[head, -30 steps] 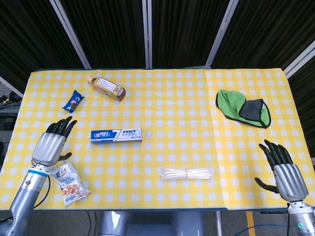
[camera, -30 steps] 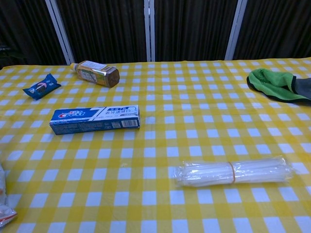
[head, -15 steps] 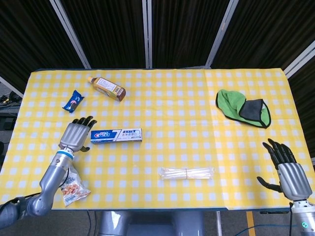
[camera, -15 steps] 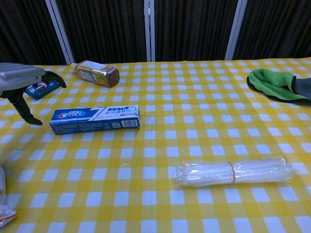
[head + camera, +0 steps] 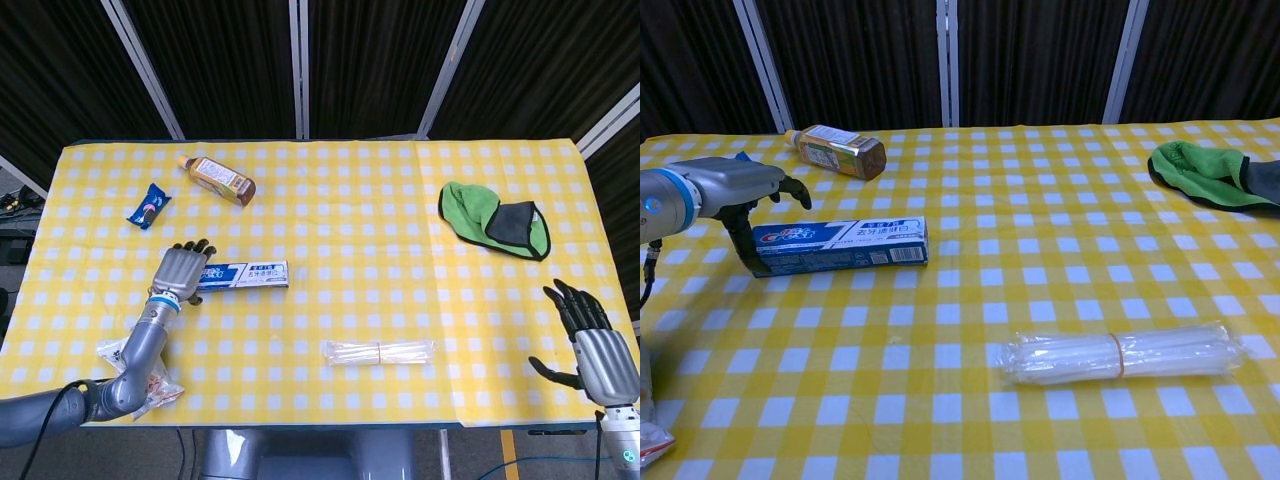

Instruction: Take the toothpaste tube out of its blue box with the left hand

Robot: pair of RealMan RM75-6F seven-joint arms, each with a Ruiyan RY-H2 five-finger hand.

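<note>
The blue toothpaste box point(image 5: 243, 275) point(image 5: 845, 245) lies flat and closed, left of the table's middle, long side left to right. My left hand point(image 5: 183, 270) point(image 5: 735, 188) hovers over the box's left end. Its fingers point(image 5: 790, 190) arch above the top of the box, and the thumb point(image 5: 740, 245) reaches down by the left end. Whether the thumb touches the box is unclear, and nothing is gripped. No tube shows. My right hand point(image 5: 597, 348) hangs at the table's near right corner with fingers spread and empty.
A brown drink bottle point(image 5: 222, 181) point(image 5: 836, 151) lies at the back left, with a small blue snack packet point(image 5: 149, 205) beside it. A snack bag point(image 5: 140, 375) sits at the near left edge. A clear bundle point(image 5: 380, 352) point(image 5: 1120, 353) lies near the front, and a green cloth point(image 5: 495, 220) point(image 5: 1212, 172) is at the right.
My left hand has travelled from the near left edge rightward to the box's left end, fingers now curved over it. The right hand has barely moved. The box has not moved.
</note>
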